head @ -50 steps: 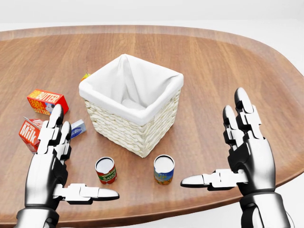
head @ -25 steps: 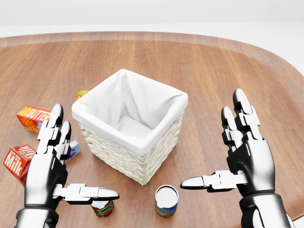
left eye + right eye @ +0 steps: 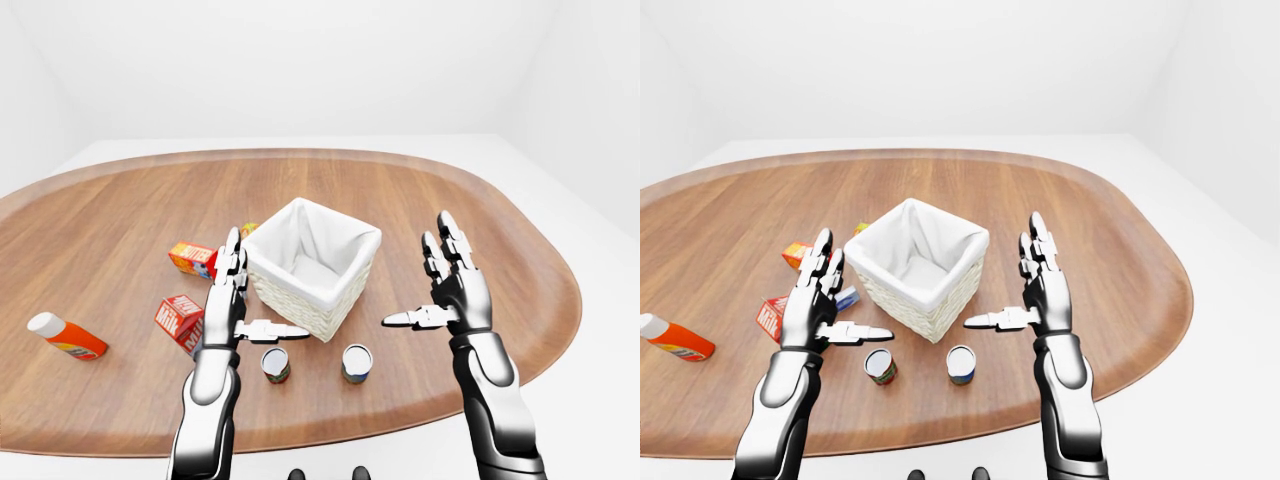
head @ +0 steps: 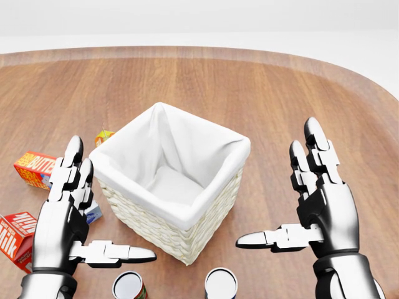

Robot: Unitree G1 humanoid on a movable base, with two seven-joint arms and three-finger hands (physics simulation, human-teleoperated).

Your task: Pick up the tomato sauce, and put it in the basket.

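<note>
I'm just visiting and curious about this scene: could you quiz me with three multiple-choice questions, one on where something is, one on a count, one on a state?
1. In the left-eye view, where does the orange bottle lie?
A. Inside the basket
B. Far left on the table
C. Right of the right hand

2. How many cans stand below the basket in that view?
A. Two
B. Four
C. None

3. What are the hands doing?
A. Both grip cans
B. One holds the milk carton
C. Both are open, holding nothing

Answers: 1 B, the bottle lies alone near the table's left edge. 2 A, a red-labelled can and a blue-labelled can. 3 C, the left hand and right hand have spread fingers, empty.
</note>
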